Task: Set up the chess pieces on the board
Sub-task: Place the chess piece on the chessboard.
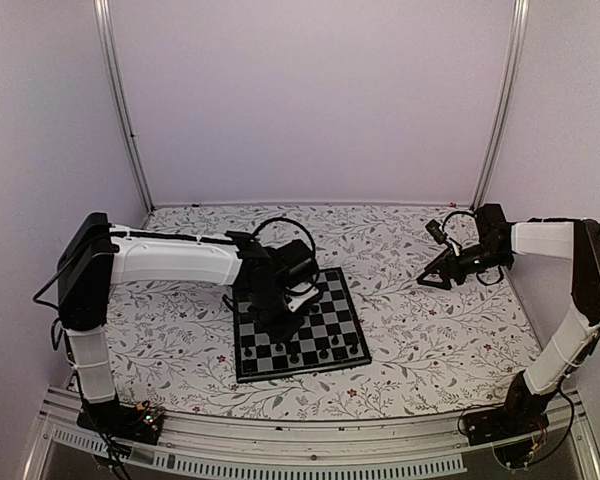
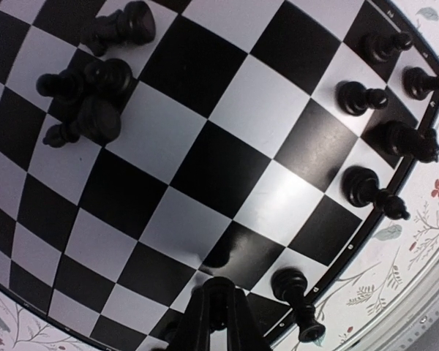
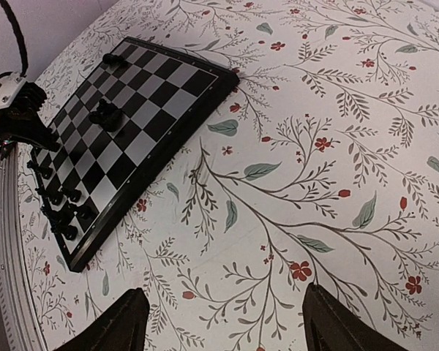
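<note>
The board [image 1: 335,305] lies at the table's centre, and the left wrist view shows its squares [image 2: 205,146] close up. Black chess pieces [image 1: 325,352] stand along its near edge, the same row [image 2: 373,191] running down the right side of the left wrist view. A small cluster [image 2: 95,80] sits mid-board, some of those pieces lying down. My left gripper [image 1: 285,315] hovers low over the board, shut on one black chess piece [image 2: 219,287] between its fingers. My right gripper [image 3: 230,322] is open and empty over the floral cover, right of the board [image 3: 161,80].
The floral table cover [image 1: 430,340] surrounds the board. White walls and metal posts enclose the back and sides. A lone piece [image 3: 111,58] lies tipped over near the board's far corner. The right arm [image 1: 540,240] stretches in from the right edge.
</note>
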Controlling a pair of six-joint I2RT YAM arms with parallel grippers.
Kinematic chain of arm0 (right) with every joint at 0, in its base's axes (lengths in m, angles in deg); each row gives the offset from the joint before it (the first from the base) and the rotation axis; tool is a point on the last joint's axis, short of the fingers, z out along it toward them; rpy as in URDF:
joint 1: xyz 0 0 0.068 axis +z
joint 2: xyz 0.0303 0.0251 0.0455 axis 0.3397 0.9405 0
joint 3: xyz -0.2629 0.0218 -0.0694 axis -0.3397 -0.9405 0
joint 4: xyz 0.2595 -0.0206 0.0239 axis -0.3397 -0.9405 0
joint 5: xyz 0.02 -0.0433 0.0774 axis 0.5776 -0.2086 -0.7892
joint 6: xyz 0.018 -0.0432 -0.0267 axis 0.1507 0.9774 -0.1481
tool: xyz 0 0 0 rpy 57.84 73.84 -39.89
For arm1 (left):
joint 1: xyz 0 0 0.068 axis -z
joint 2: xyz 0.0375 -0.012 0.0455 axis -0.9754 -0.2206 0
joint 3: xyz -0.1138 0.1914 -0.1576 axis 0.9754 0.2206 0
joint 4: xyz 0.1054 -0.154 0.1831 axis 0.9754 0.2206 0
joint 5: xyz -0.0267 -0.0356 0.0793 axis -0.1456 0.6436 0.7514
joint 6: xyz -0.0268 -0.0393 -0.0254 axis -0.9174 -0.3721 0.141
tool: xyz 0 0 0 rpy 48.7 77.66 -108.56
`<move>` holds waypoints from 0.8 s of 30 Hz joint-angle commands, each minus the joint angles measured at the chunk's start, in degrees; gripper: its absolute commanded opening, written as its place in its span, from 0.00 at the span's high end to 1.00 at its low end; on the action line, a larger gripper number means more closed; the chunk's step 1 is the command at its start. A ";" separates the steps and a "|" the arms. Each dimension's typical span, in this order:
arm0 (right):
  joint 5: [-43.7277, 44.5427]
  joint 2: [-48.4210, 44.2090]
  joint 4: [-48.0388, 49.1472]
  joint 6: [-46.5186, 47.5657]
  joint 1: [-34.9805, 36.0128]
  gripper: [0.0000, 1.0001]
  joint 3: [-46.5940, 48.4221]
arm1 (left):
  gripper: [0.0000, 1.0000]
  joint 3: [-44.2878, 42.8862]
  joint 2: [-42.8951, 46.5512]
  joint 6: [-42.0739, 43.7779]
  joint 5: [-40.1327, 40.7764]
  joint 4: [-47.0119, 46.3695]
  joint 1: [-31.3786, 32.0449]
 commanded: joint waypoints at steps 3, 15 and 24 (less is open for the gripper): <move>-0.24 0.49 -0.77 0.61 0.36 0.24 1.36 | 0.94 -1.98 -2.94 0.66 -1.99 -1.06 0.87; -0.33 0.93 -0.92 0.70 0.34 0.24 1.43 | 0.93 -3.90 -5.68 0.99 -3.88 -1.33 1.37; -0.33 1.05 -1.03 0.78 0.38 0.23 1.41 | 0.93 -3.78 -5.30 1.00 -2.43 0.56 1.44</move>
